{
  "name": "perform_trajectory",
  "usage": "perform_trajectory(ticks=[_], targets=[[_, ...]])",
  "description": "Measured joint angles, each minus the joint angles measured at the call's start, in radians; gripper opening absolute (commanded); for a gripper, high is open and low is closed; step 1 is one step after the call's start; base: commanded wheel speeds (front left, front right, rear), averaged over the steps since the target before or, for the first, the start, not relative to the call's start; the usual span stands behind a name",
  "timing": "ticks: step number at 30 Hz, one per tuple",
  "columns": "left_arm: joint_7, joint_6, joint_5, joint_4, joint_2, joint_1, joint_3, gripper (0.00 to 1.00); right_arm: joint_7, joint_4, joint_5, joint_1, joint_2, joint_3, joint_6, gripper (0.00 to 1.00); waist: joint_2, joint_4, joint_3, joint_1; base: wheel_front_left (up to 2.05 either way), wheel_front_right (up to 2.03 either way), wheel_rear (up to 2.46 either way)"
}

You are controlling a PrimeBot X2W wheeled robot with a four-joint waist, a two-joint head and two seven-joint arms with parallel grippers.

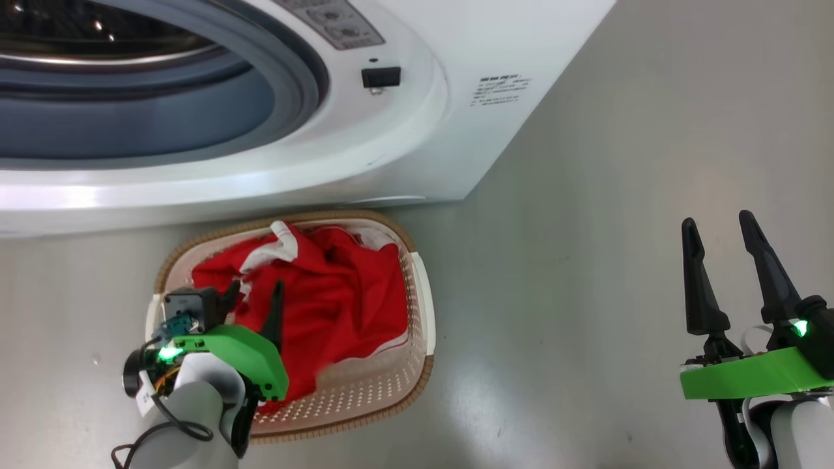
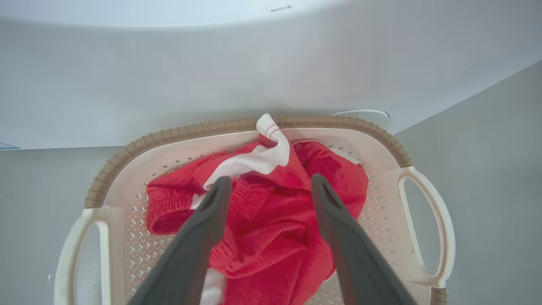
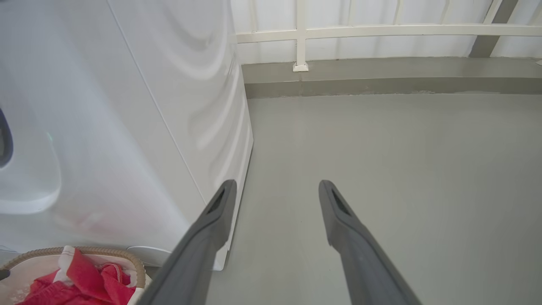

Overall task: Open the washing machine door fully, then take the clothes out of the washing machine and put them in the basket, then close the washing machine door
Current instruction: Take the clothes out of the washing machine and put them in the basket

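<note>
clothes (image 1: 339,293) in the basket (image 1: 425,306), basket on the floor (image 1: 586,293) just before the washing machine (image 1: 469,52)

It looked like a bare laundry or utility space: a white washing machine (image 1: 456,98) stood on a smooth grey floor (image 1: 619,195), a basket (image 1: 422,293) before it, a white ribbed wall (image 3: 360,46) behind.

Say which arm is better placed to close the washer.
Probably left: left claw hovers open above the cream perforated basket, just under the white washing machine's opening; right claw sits off beside it.
</note>
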Motion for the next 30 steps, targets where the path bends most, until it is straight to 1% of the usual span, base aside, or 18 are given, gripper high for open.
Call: perform_trajectory(ticks=[5, 14, 23, 30], targets=[[0.0, 0.0, -0.001, -0.041, -0.001, 0.036, 0.007, 1.0, 0.0, 0.007, 0.0, 0.005, -0.002, 0.001, 0.0, 1.0, 0.0, 0.005, -0.04, 0.0, 0.0, 0.0, 0.0], [0.0, 0.0, 0.007, -0.15, 0.0, 0.12, 0.065, 1.0, 0.0, 0.023, 0.0, 0.017, -0.004, 0.004, 0.0, 1.0, -0.0001, 0.015, -0.129, 0.0, 0.0, 0.0, 0.0], [0.0, 0.0, 0.052, -0.305, 0.001, 0.223, 0.119, 1.0, 0.0, 0.047, 0.0, 0.075, -0.005, 0.019, 0.0, 1.0, -0.0001, 0.024, -0.23, 0.0, 0.0, 0.0, 0.0], [0.0, 0.0, 0.094, -0.411, 0.001, 0.307, 0.137, 1.0, 0.0, 0.058, 0.0, 0.129, -0.006, 0.02, 0.0, 1.0, -0.0001, 0.027, -0.311, 0.0, 0.0, 0.0, 0.0]])
